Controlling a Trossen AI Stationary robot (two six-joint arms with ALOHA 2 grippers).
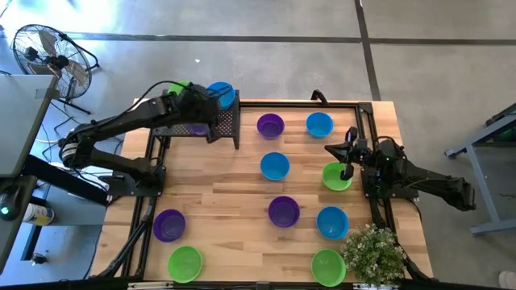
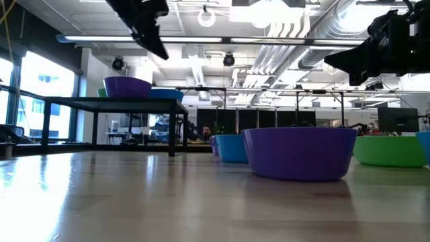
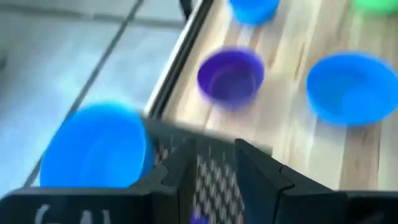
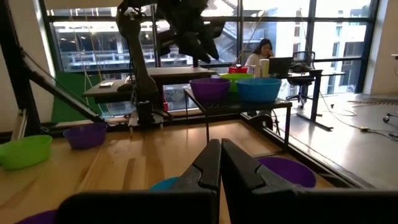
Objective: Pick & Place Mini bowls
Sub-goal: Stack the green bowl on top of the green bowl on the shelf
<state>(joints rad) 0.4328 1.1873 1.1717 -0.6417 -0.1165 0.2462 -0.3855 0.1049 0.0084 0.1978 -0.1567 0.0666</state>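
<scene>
The left gripper (image 1: 211, 98) is up over the black mesh rack (image 1: 211, 122), fingers a little apart and holding nothing. A blue bowl (image 1: 221, 93), a purple bowl (image 4: 209, 89) and a green bowl (image 1: 179, 86) sit on the rack. The right gripper (image 1: 347, 171) is shut and empty above a green bowl (image 1: 334, 179) by the table's (image 1: 234, 189) right edge, and more little bowls sit around the table

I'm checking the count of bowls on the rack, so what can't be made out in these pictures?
- High view: left gripper and arm cover much of the black mesh rack; only a blue bowl, a green edge and part of a purple bowl show.
- Low view: the rack's bowls overlap.
- Left wrist view: blurred; a purple bit is cut off by the edge.
</scene>
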